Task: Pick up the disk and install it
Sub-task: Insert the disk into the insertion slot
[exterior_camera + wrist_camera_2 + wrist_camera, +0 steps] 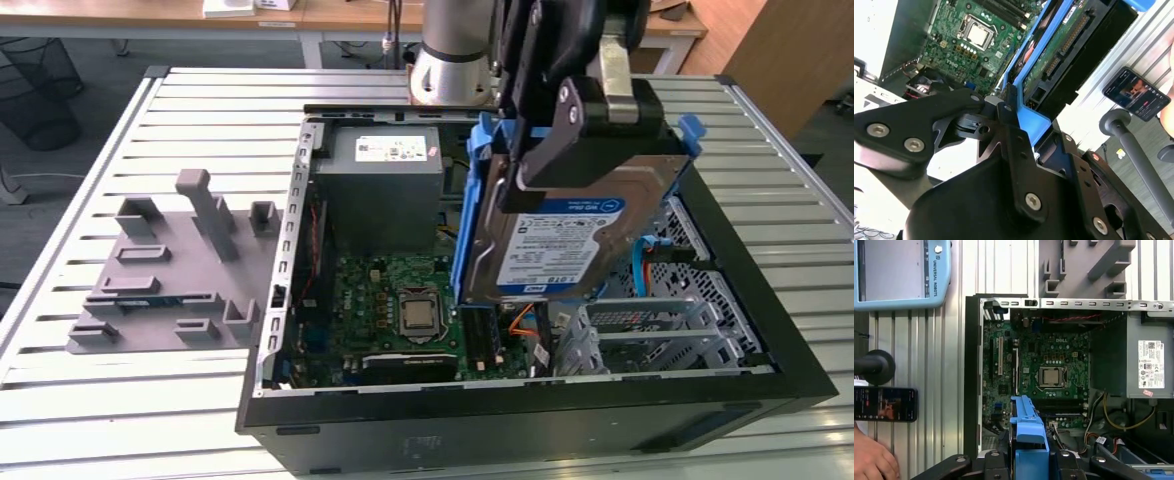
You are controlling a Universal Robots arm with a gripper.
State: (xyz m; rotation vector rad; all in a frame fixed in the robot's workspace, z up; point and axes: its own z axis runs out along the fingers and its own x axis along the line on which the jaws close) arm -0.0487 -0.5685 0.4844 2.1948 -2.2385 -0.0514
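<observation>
Blue-framed disk [567, 240], tilted, gripped tight by the tool [581, 150] over the open computer case [534, 415], edges clear of its walls.

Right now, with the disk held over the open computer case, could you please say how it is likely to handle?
The disk looks like a rigid metal slab, so it should not bend in the gripper. It is probably heavy for its size. Its exposed circuit board in the second wrist view suggests knocks could harm it.

A slatted metal table [80, 400] carries an open computer case [534, 430], a grey plastic fixture [160, 300] and a phone [885, 404].
</observation>
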